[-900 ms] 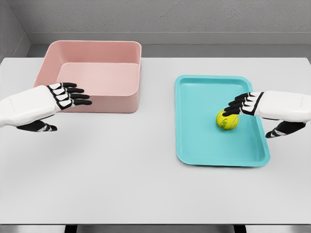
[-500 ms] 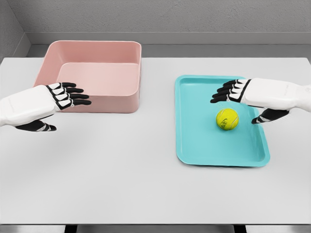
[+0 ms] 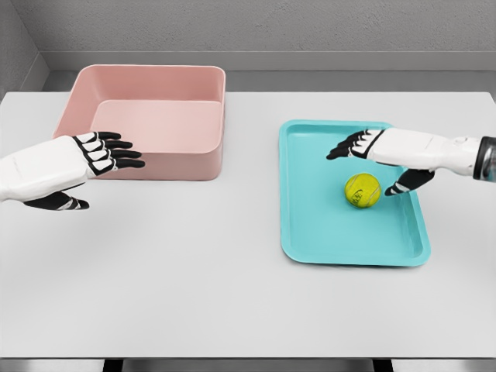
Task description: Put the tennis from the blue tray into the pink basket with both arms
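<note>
On the right half of the white desk (image 3: 232,294), a single yellow-green felt tennis ball (image 3: 362,190) is lying inside the one shallow turquoise-blue rectangular tray (image 3: 310,232), free of any grip. The right robot hand (image 3: 370,159) is hovering just over it, holding nothing, with fingers extended wide above the ball and thumb hanging beside it. The left robot hand (image 3: 97,159) is waiting, fingers straight and empty, in front of the one pink rectangular plastic basket (image 3: 194,167), which is sitting well apart from the tray. The step in hand appears to be the reach for the pick-up; next, the right hand probably needs to be lowering and closing around the ball.
</note>
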Robot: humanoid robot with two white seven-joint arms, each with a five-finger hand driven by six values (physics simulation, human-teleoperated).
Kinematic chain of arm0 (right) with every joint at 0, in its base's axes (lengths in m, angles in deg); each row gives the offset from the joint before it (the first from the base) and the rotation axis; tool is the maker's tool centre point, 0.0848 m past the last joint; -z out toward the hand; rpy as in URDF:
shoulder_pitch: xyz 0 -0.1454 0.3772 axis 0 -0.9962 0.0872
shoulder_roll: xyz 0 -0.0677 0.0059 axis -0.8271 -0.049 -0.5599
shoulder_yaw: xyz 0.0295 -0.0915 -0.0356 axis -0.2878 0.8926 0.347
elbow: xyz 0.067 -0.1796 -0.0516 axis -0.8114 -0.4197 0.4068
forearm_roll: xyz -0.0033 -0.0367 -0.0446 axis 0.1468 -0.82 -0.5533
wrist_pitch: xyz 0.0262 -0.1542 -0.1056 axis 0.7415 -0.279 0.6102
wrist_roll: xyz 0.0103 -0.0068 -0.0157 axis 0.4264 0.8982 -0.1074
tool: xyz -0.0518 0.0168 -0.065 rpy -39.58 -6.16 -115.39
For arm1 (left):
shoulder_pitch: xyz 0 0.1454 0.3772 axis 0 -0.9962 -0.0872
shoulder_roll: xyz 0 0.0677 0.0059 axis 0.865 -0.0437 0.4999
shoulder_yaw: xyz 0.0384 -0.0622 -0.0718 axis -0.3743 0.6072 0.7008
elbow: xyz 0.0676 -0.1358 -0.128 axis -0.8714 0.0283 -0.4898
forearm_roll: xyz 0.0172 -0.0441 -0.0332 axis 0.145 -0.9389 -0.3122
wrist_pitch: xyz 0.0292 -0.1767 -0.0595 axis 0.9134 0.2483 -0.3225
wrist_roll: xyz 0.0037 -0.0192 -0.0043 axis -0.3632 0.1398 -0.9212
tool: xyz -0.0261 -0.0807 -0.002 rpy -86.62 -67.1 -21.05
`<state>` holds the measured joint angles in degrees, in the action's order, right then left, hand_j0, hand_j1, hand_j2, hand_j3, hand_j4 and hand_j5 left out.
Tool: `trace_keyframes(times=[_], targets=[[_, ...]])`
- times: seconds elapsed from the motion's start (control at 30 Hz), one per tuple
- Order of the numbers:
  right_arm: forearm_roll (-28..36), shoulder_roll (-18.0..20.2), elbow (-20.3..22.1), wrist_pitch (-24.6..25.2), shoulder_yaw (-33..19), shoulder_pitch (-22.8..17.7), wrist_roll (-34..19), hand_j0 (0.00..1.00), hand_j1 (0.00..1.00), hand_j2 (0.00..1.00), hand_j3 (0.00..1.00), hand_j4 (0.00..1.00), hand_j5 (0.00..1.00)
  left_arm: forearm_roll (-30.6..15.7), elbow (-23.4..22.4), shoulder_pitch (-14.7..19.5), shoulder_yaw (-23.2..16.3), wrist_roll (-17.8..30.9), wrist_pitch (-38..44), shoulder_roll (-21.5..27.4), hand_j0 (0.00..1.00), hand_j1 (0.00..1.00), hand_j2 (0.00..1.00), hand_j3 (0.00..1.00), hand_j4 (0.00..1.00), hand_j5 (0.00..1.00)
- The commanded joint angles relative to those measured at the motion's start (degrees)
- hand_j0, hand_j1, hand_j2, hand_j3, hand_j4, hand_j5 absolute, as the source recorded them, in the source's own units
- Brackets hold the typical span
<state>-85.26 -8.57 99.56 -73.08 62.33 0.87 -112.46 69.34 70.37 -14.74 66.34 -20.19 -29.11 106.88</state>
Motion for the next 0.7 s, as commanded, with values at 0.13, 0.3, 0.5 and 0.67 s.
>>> trace_keyframes(times=[0.13, 0.3, 0.5, 0.67], targets=[[-0.4, -0.3, -1.6, 0.2, 3.2, -0.2, 0.0, 1.00, 1.00, 1.00, 1.00, 1.00, 1.00, -0.5, 0.2, -0.1, 0.0, 0.0, 0.1, 0.4, 1.00, 1.00, 1.00, 1.00, 1.00, 1.00], [-1.3, -1.2, -5.4, 0.2, 4.1, -0.3, 0.0, 1.00, 1.00, 1.00, 1.00, 1.00, 1.00, -0.5, 0.2, -0.1, 0.0, -0.1, 0.1, 0.4, 1.00, 1.00, 1.00, 1.00, 1.00, 1.00], [-2.8, -3.4, -8.2, 0.2, 4.4, -0.1, 0.0, 1.00, 1.00, 1.00, 1.00, 1.00, 1.00, -0.6, 0.2, -0.1, 0.0, -0.1, 0.1, 0.7, 1.00, 1.00, 1.00, 1.00, 1.00, 1.00], [-4.1, -4.7, -9.6, 0.2, 4.4, 0.1, 0.0, 1.00, 1.00, 1.00, 1.00, 1.00, 1.00, -0.6, 0.2, -0.1, 0.0, -0.1, 0.1, 0.7, 1.00, 1.00, 1.00, 1.00, 1.00, 1.00]])
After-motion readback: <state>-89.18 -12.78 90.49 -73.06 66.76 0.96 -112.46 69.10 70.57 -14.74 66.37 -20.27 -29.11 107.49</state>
